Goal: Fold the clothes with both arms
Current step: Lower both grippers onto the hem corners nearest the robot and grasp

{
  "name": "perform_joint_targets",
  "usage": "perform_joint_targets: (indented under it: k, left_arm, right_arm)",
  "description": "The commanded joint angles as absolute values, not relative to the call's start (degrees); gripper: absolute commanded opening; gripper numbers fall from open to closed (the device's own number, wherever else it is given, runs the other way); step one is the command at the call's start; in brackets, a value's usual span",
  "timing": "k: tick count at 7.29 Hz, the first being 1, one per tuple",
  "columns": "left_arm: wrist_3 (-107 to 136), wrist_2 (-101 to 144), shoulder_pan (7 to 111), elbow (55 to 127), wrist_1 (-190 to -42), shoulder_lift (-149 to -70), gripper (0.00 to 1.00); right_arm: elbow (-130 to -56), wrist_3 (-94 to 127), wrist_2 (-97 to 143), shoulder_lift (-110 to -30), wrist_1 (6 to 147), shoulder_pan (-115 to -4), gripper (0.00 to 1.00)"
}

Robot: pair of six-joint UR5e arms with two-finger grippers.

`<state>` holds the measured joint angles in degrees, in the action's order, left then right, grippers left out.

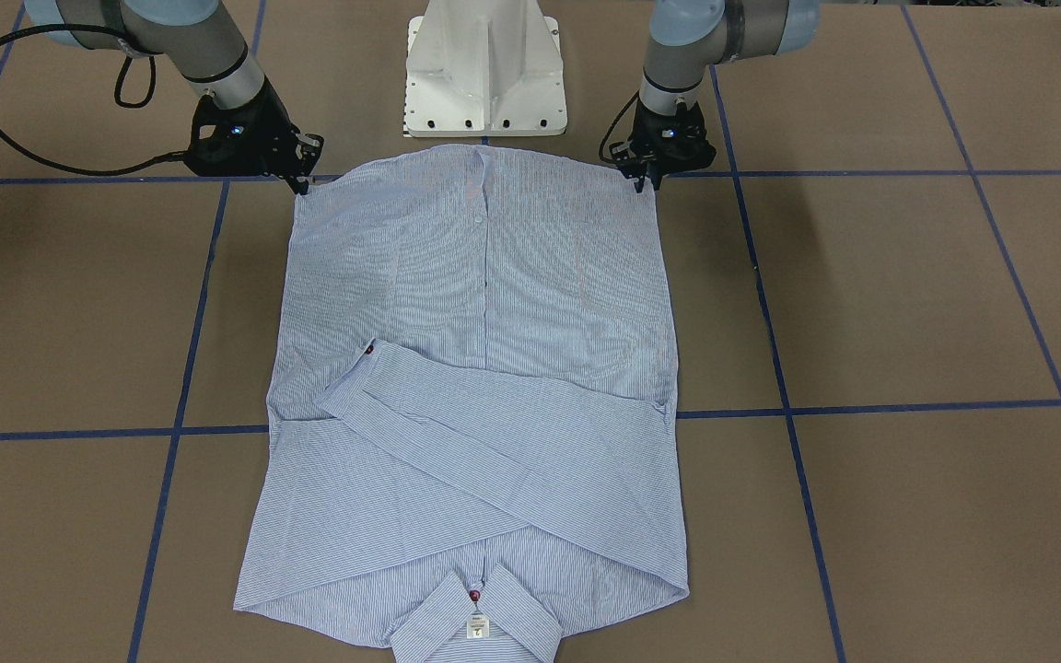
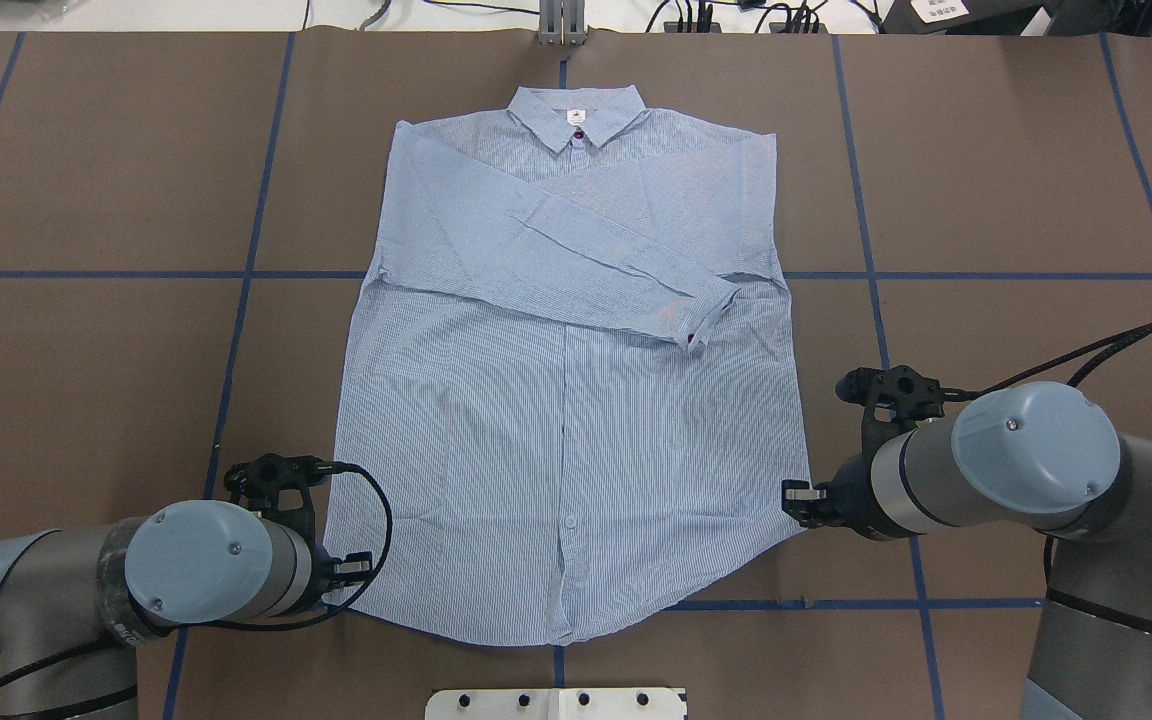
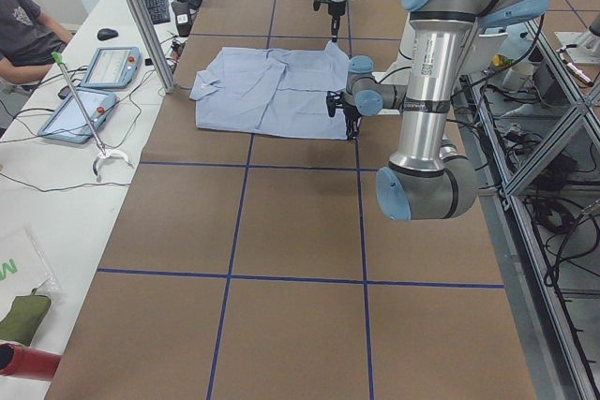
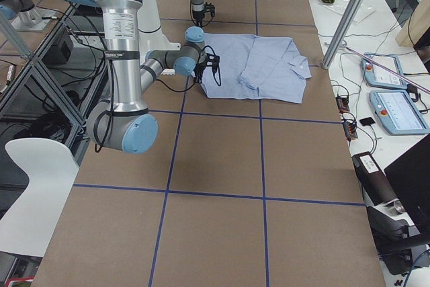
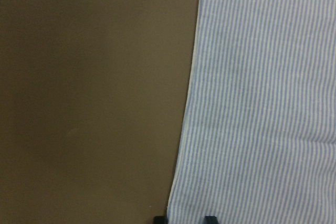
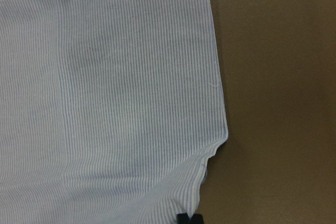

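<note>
Striped shirt hem is being grasped — right gripper fingers pinching a corner, left gripper fingers apart astride the edge; closure, then lifting, is seemingly being awaited.

Left arm and right arm both reach low over worktop, wrists bent, fingers pointing down. Left hand down at worktop level, fingertips set apart, jaws parted. Right hand a little higher, fingertips pinched together on corner of shirt.
</note>
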<state>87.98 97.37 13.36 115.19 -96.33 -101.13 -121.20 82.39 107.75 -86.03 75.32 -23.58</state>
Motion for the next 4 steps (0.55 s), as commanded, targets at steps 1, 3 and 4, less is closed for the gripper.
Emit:
perform_joint_targets:
  k: [1, 3, 4]
  left_arm:
    - [88.07, 97.47, 13.36, 115.31, -96.24, -101.16, 0.14]
    - [88.07, 97.56, 13.36, 115.40, -96.24, -101.25, 0.00]
    - [88.94, 97.56, 13.36, 116.01, -96.24, -101.25, 0.00]
  right_arm:
    - [-121.20, 82.35, 107.75, -86.04, 75.32, -23.64, 0.00]
    - [-121.20, 82.35, 107.75, -86.04, 75.32, -23.73, 0.00]
    - [-121.20, 82.35, 107.75, -85.96, 75.32, -23.73, 0.00]
